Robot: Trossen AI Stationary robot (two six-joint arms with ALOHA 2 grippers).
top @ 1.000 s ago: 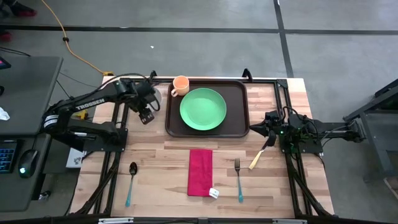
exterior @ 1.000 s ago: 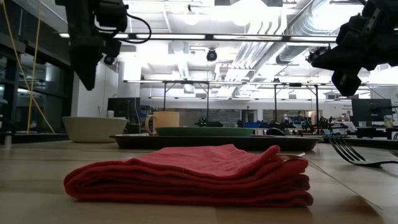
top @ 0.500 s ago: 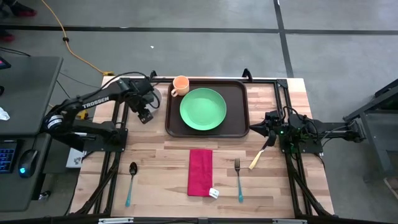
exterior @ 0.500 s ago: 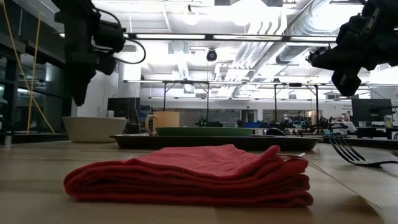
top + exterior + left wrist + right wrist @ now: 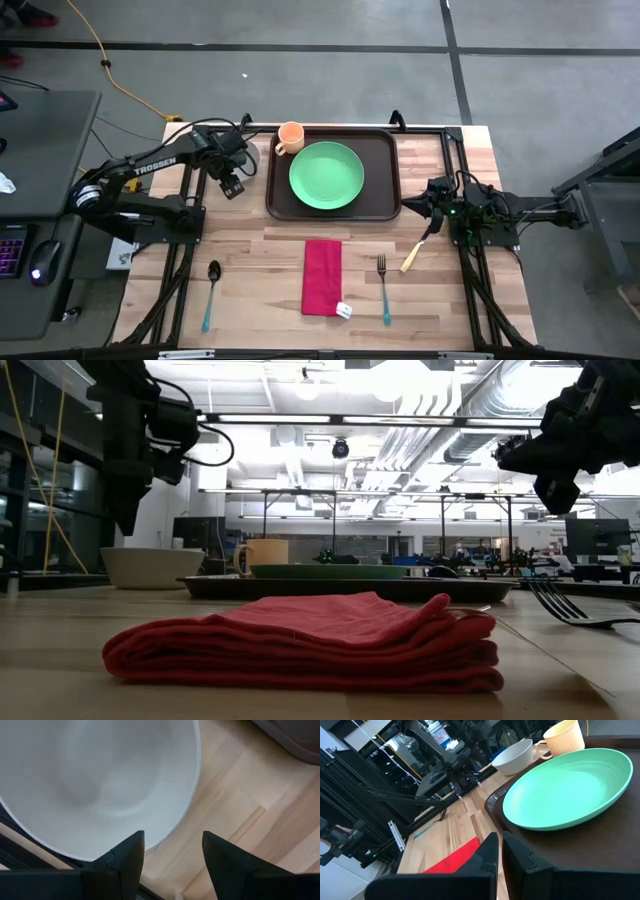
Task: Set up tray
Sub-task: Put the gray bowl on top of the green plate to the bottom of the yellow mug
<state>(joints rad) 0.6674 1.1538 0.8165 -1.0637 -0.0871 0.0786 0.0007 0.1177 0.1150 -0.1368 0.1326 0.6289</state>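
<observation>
- Since a second ago my left gripper point(image 5: 234, 187) has crept toward ten o'clock, jaws apart over the white bowl point(image 5: 95, 785).
- My right gripper point(image 5: 428, 200) waits at three o'clock, jaws together.
- I see the tray point(image 5: 385, 150) at twelve o'clock, carrying the green plate point(image 5: 326, 175).

The tray point(image 5: 383, 196) is large, dark brown and rectangular, with rounded corners and a raised rim. It lies flat at the far middle of the table, long side left to right, and it carries some dishes
</observation>
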